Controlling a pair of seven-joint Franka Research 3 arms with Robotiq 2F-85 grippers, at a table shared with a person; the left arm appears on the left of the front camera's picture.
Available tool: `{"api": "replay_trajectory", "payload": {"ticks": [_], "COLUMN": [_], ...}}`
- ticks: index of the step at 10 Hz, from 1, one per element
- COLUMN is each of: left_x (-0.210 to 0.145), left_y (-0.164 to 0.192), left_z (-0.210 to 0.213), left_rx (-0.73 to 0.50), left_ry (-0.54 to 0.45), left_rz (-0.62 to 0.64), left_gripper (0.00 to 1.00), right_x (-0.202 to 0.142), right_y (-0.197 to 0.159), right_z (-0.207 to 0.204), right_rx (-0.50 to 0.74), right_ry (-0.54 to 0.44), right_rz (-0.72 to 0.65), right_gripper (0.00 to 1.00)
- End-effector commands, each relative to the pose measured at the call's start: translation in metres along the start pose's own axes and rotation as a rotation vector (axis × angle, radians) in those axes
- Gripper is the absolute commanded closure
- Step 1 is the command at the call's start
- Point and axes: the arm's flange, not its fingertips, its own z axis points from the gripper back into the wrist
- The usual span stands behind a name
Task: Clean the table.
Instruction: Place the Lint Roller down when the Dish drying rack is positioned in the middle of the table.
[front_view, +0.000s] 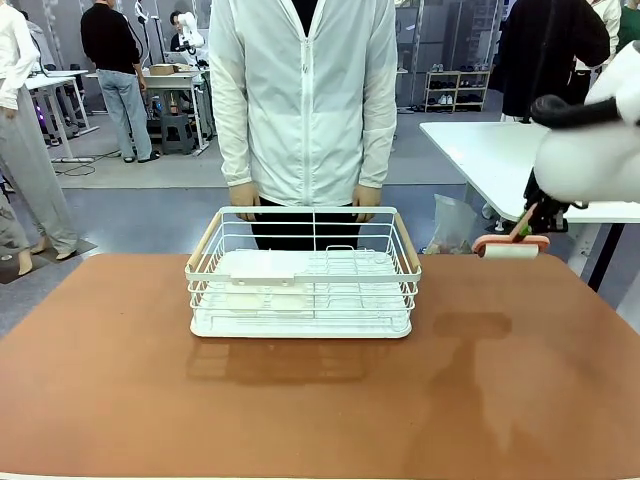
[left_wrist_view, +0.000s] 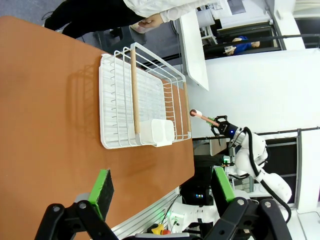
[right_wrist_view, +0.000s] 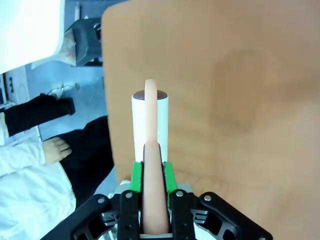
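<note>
The reddish-brown table (front_view: 300, 410) stretches across the front view with a white wire basket (front_view: 303, 275) standing at its far middle. My right gripper (front_view: 530, 215) is shut on the pink handle of a lint roller (front_view: 511, 246), and the white roll hangs level above the table's far right edge. In the right wrist view the roller (right_wrist_view: 150, 120) points away from the green pads (right_wrist_view: 136, 175) over the table's edge. My left gripper (left_wrist_view: 162, 185) is open and holds nothing, hovering above the table (left_wrist_view: 50, 100) on the near side of the basket (left_wrist_view: 142, 100).
A person in a white jacket stands right behind the basket, one hand (front_view: 243, 195) near each far corner. A white box (front_view: 262, 265) lies inside the basket. A smaller white-topped table (front_view: 490, 150) stands beyond the far right corner.
</note>
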Motion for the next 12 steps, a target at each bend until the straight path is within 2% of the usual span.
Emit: {"api": "replay_trajectory", "payload": {"ticks": [1, 7, 12], "left_x": [-0.001, -0.001, -0.001], "left_y": [0.0, 0.0, 0.0], "left_z": [0.002, 0.002, 0.002], "left_rx": [-0.018, -0.018, -0.018], "left_ry": [-0.002, -0.002, -0.002], "left_rz": [-0.006, -0.006, -0.006], "left_gripper": [0.0, 0.0, 0.0], "right_x": [-0.013, -0.014, -0.012], "right_y": [-0.001, -0.032, -0.044], "right_z": [-0.005, -0.045, -0.048], "right_rx": [-0.025, -0.093, -0.137], "right_ry": [-0.069, -0.016, 0.036], "right_rz": [-0.029, -0.009, -0.003], "right_gripper": [0.79, 0.79, 0.79]}}
